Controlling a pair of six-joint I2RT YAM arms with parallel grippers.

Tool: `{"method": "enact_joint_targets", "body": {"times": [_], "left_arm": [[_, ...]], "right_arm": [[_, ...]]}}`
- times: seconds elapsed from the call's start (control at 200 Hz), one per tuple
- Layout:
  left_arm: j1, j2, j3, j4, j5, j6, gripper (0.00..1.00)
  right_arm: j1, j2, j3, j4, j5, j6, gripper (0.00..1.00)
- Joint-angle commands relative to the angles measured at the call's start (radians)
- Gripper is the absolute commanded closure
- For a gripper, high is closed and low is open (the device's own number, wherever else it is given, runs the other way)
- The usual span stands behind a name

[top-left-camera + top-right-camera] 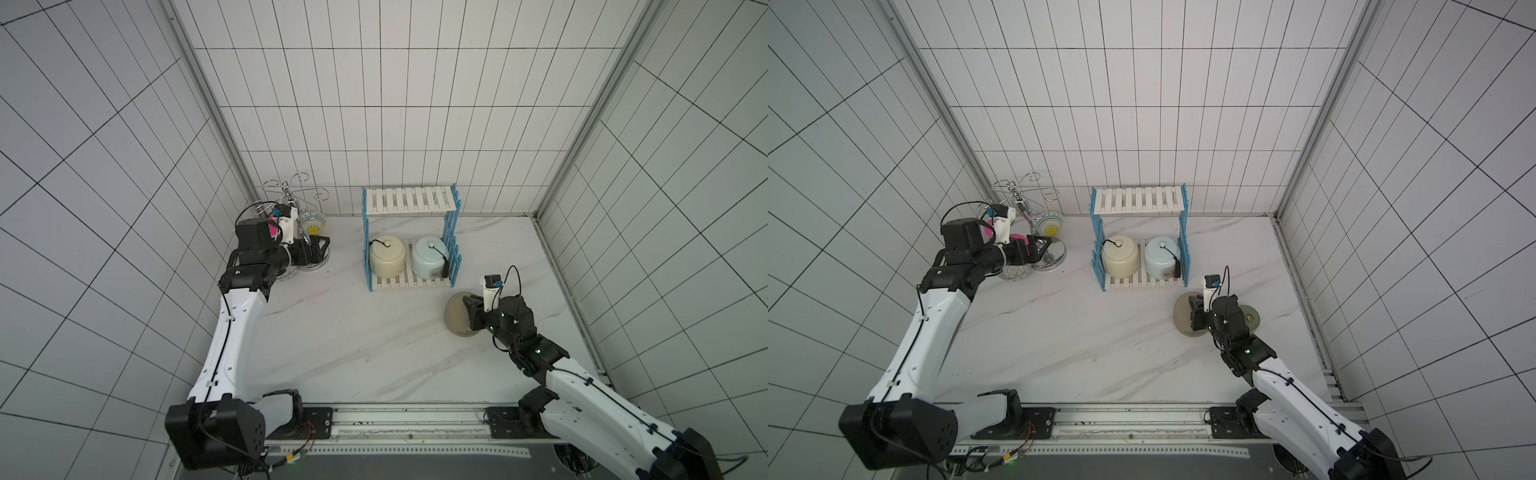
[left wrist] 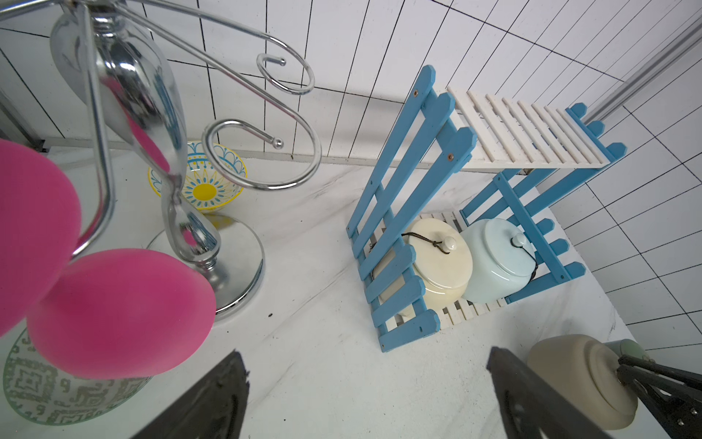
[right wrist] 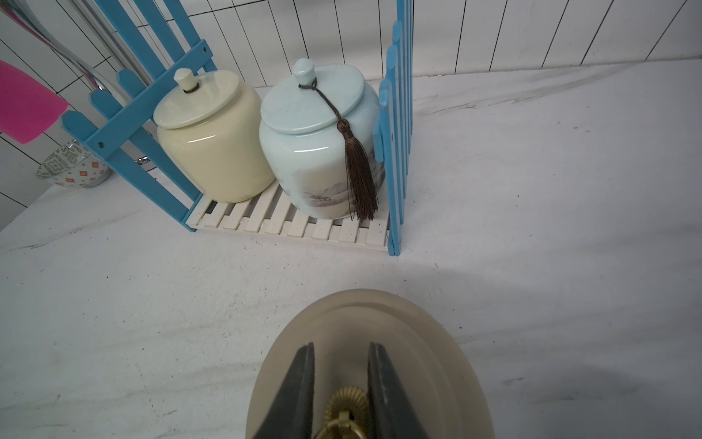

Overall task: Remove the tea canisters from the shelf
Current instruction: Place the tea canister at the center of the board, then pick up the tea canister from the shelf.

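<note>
1. Your right gripper point(image 3: 342, 353) is narrowed onto the tan jar point(image 3: 418, 342). Its two dark fingers point(image 3: 304, 380) pinch the gold knob point(image 3: 345, 403) on the lid from either side, so it is holding that jar by the knob.
2. In both top views the tan jar point(image 1: 455, 316) sits directly ahead of the gripper's tip, out on the table point(image 1: 353, 332) near the front right corner of the shelf point(image 1: 409, 201) and clear of it. The left wrist view shows the jar leaning with its lid turned toward the gripper. You cannot tell whether its base touches the table.
3. A green jar point(image 1: 1250, 316) stands on the table just beside your right arm, on the side away from the tan jar. The arm hides most of it.
4. The cream jar point(image 1: 386, 257) and the pale blue jar point(image 1: 428, 257) stand upright side by side on the shelf's lower board, the cream one toward your left. The blue jar's dark tassel point(image 3: 359, 182) hangs down its front. Both jars are well apart from either gripper.
5. Your left gripper point(image 2: 364, 351) is spread wide with nothing between its fingers. It hangs beside the chrome stand point(image 1: 291, 195) and the pink goblet point(image 2: 114, 311), far from the shelf.
</note>
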Motion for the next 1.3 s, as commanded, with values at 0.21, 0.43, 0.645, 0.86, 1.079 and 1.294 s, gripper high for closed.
{"method": "enact_joint_targets", "body": {"times": [0.21, 0.43, 0.645, 0.86, 1.079, 1.294], "left_arm": [[0.004, 0.000, -0.018, 0.031, 0.017, 0.017, 0.01], [0.004, -0.005, -0.018, 0.030, 0.023, 0.018, 0.01], [0.005, -0.018, -0.022, 0.030, 0.042, 0.029, 0.01], [0.006, -0.043, -0.034, 0.019, 0.100, 0.083, 0.01], [-0.015, -0.102, -0.068, -0.035, 0.133, 0.169, 0.01], [-0.074, -0.183, -0.133, -0.119, 0.117, 0.274, 0.01]], "right_arm": [[-0.005, -0.027, -0.027, 0.127, 0.005, 0.003, 0.98], [-0.005, -0.073, 0.049, 0.017, -0.006, -0.002, 0.48], [-0.006, -0.093, 0.202, -0.179, 0.013, -0.008, 0.22], [-0.007, 0.004, 0.398, -0.407, 0.025, -0.001, 0.16], [-0.008, 0.171, 0.621, -0.602, -0.007, 0.005, 0.20], [-0.007, 0.355, 0.804, -0.689, -0.012, -0.004, 0.27]]}}
